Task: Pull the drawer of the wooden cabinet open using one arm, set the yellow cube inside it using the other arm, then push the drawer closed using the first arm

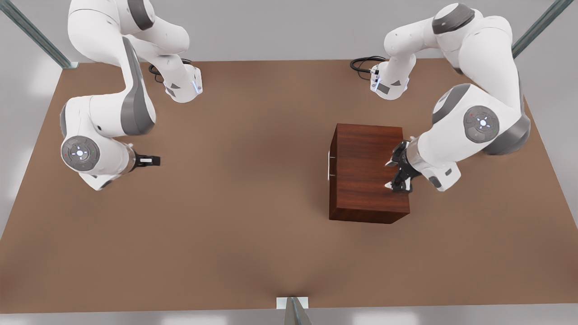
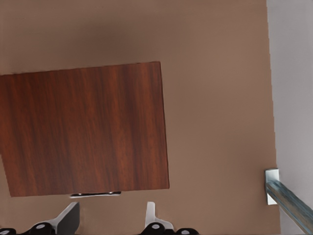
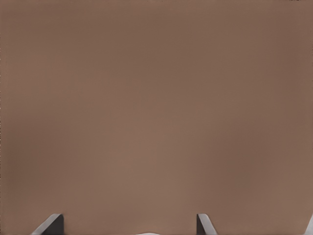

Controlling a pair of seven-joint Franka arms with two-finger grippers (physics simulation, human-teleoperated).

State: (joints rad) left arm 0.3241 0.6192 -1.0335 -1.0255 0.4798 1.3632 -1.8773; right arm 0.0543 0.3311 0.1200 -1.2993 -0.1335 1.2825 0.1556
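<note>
Currently step one, drawer shut: left gripper (image 1: 392,174) hovers over wooden cabinet (image 1: 368,171), fingers apart, handle (image 2: 95,194) just beyond them; right gripper (image 1: 156,160) waits well apart, fingers spread. Yellow cube unseen. Next: descend, clamp handle

No legible text or labels.

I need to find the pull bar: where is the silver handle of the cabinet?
In the front view, the silver handle sits on the wooden cabinet's face toward the front view's left, right of table centre.
</note>
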